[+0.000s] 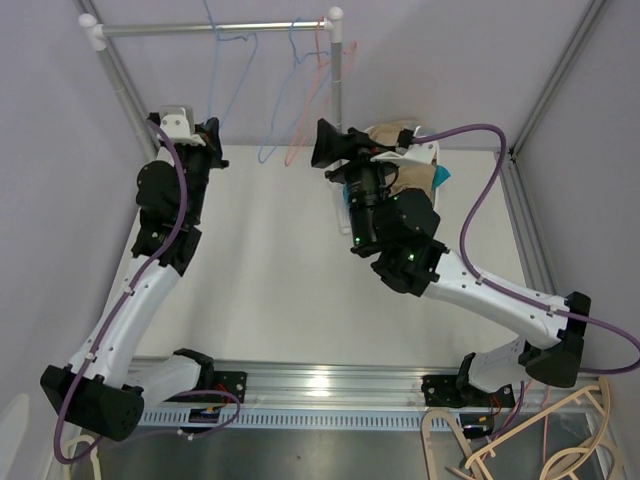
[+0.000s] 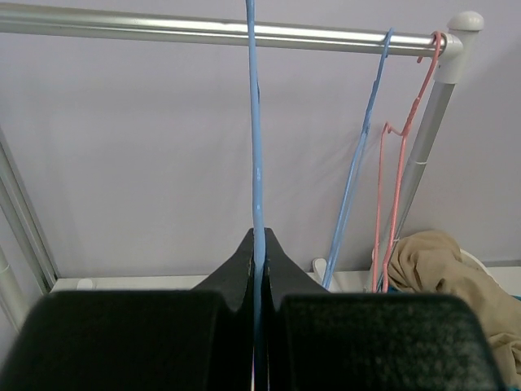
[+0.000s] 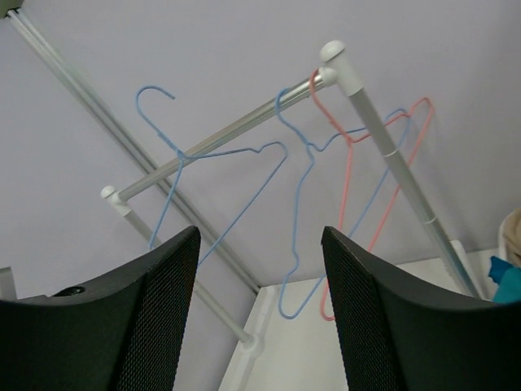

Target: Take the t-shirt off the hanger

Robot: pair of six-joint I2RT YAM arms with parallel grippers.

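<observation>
My left gripper (image 2: 259, 236) is shut on the wire of a bare blue hanger (image 2: 255, 147), which runs straight up past the rail (image 2: 163, 28). From above, this gripper (image 1: 212, 140) sits at the back left, below the blue hanger (image 1: 228, 70). A tan t-shirt (image 2: 431, 261) lies crumpled at the back right, off the hanger, and shows from above as the t-shirt (image 1: 412, 178). My right gripper (image 3: 260, 236) is open and empty, pointing up at the rail (image 3: 236, 130); the top view shows it (image 1: 328, 145) beside the rack's post.
A second blue hanger (image 2: 358, 163) and a pink hanger (image 2: 399, 179) hang at the rail's right end beside the upright post (image 1: 338, 70). A teal item (image 1: 441, 175) lies by the t-shirt. Wooden hangers (image 1: 540, 440) lie off the table's near right corner.
</observation>
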